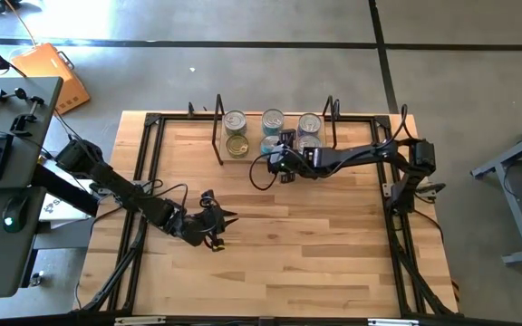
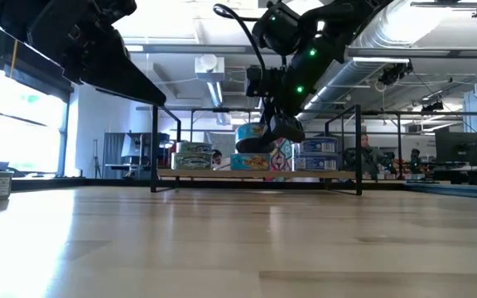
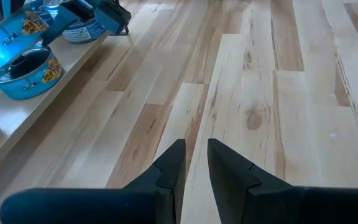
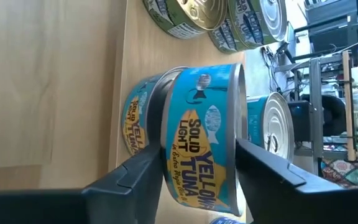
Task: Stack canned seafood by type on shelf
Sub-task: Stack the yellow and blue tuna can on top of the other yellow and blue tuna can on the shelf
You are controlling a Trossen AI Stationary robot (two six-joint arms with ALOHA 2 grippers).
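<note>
Quickly, left to right. Left gripper [image 1: 227, 217] raised well over bare tabletop [image 1: 324, 254] at front-left, well apart from the shelf; fingers [image 3: 169, 165] nearly together, thin slit between, nothing held.

Shelf [image 2: 222, 172] at rear middle of the table, light wood board between two black wire uprights, holding all the cans. From above, six can tops seen, in three columns of two. Left column: one silver-lidded can [image 1: 235, 120] at the back, one gold-lidded can [image 1: 236, 145] in front. Middle column: silver lid at the back, blue tuna cans in front. Right column: two silver lids. How deep each stack goes, not countable from above.

Right gripper [image 1: 277, 147] reaching onto the shelf's middle front, straddling the upper tuna can [image 4: 207, 124], blue with yellow label. Upper tuna can tilted over a matching lower tuna can [image 4: 135, 118], two of that type. Cannot tell whether the gripper is clamped on the upper can or has already let go.
</note>
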